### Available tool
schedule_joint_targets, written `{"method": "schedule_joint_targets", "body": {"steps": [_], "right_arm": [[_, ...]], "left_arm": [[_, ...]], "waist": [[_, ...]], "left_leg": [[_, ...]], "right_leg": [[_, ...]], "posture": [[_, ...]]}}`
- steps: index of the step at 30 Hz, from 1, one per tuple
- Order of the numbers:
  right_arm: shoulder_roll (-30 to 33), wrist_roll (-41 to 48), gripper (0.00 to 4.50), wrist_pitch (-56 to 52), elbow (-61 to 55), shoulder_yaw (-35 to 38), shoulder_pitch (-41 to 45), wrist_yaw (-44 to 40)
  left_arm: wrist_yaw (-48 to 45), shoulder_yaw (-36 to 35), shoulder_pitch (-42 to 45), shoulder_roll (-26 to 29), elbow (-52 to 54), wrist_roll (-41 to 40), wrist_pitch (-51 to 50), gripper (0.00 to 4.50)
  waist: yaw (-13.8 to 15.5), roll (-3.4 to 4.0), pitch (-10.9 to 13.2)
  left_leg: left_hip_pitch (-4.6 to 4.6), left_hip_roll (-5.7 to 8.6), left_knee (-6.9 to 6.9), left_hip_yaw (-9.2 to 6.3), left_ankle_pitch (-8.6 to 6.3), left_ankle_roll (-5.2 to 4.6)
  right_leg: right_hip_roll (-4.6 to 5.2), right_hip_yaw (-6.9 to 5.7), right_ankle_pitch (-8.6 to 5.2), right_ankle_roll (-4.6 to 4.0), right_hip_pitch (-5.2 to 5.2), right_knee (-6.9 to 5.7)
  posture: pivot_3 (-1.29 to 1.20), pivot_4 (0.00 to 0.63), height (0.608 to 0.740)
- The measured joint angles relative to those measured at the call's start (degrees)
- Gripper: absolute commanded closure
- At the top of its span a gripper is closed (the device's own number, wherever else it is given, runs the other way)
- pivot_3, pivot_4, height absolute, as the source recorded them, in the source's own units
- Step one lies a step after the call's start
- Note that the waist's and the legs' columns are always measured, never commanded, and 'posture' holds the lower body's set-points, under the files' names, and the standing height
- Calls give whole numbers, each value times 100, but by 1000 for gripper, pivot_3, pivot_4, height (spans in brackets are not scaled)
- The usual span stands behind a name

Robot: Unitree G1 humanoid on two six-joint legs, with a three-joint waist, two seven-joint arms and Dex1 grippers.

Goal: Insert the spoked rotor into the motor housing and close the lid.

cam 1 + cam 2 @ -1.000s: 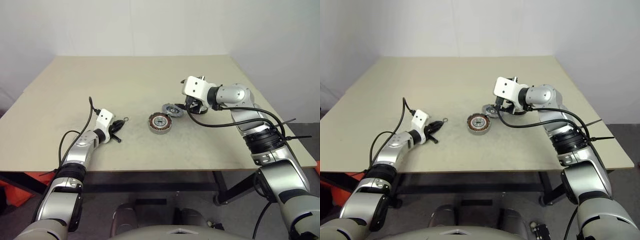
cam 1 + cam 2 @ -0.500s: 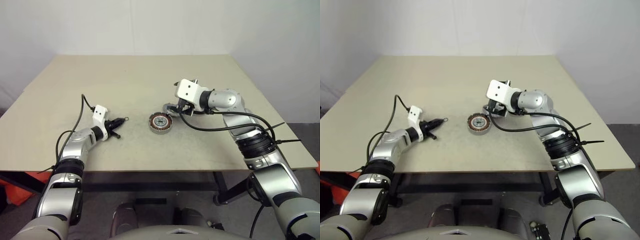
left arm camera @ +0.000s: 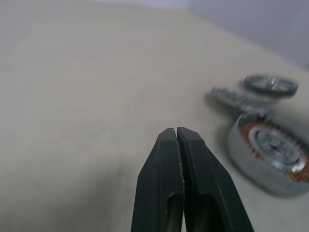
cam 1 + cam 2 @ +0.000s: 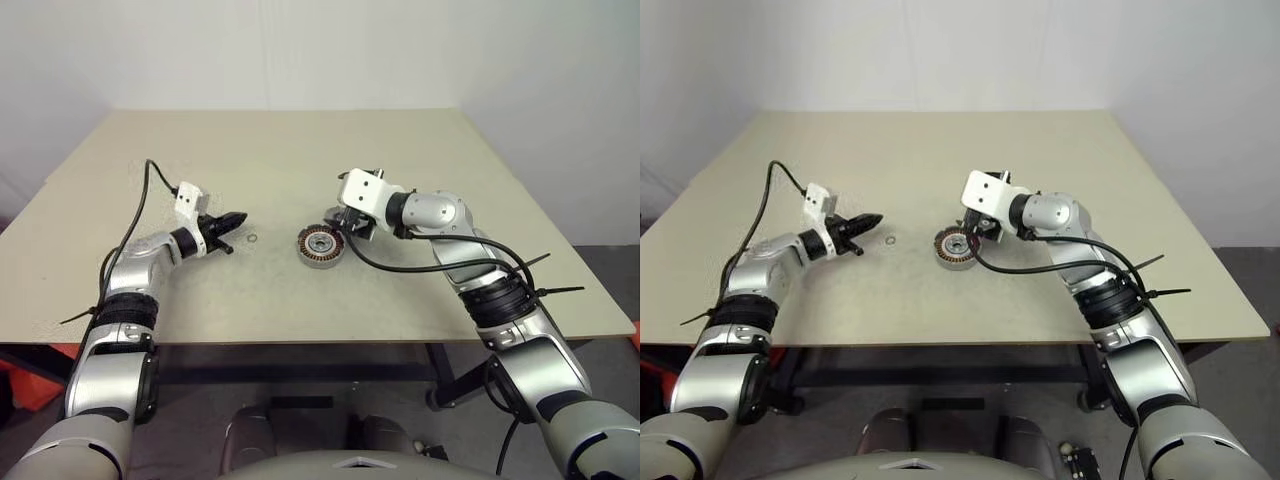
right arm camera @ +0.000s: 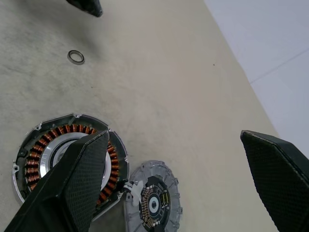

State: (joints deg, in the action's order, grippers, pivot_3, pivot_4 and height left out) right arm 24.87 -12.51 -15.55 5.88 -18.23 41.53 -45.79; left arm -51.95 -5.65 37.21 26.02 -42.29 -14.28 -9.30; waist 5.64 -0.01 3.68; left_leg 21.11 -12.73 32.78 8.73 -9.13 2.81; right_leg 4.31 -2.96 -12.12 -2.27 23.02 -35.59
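Above the motor housing [image 5: 67,159], right gripper [image 5: 178,183] hangs wide, probably lining up on the disc [image 5: 153,203] beside it; left gripper [image 3: 177,137] pinched empty.

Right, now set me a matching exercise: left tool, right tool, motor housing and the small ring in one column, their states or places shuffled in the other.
Column one:
1. left tool
2. right tool
3. motor housing
4. small ring

Column two:
A. open on top, copper windings showing
B. spread wide open
C. shut, holding nothing
D. flat on the table, left of the housing

Pairs: 1-C, 2-B, 3-A, 4-D
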Motion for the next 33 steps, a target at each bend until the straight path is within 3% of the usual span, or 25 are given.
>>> {"method": "schedule_joint_targets", "body": {"steps": [4, 14, 17, 20, 33], "right_arm": [[3, 5, 0, -6, -1, -2, -15, -1], [31, 5, 0, -6, -2, -2, -21, -3], [35, 5, 0, -6, -2, -2, -28, -3], [43, 4, 0, -6, -2, -2, -63, -3], [66, -1, 0, -9, -2, -2, -80, -1]], "left_arm": [[307, 138, 0, -77, -261, 343, 328, 3193], [504, 355, 0, -359, -490, 642, 581, 3193], [529, 363, 0, -394, -524, 673, 646, 2628], [719, 368, 4, -396, -626, 771, 709, 1676], [1163, 393, 89, -521, -930, 1043, 875, 1676]], "waist": [[7, 0, 0], [6, -1, 1], [7, -1, 1], [6, -1, 1], [27, -1, 1]], "left_leg": [[2, 0, 0, -1, 0, 0], [1, 0, 0, -2, 1, 2], [1, 0, 0, -2, 1, 2], [1, 0, 0, -2, 1, 2], [-3, 2, 1, -4, 2, 3]], "right_leg": [[0, -1, 0, 0, 0, 1], [0, -1, 1, -1, -1, 0], [0, -1, 1, -1, -1, 0], [0, -1, 1, -1, -1, 0], [2, -1, 1, 0, -8, -1]], "posture": [[0, 0, 740], [0, 0, 740], [0, 0, 740], [0, 0, 740], [0, 0, 740]]}}
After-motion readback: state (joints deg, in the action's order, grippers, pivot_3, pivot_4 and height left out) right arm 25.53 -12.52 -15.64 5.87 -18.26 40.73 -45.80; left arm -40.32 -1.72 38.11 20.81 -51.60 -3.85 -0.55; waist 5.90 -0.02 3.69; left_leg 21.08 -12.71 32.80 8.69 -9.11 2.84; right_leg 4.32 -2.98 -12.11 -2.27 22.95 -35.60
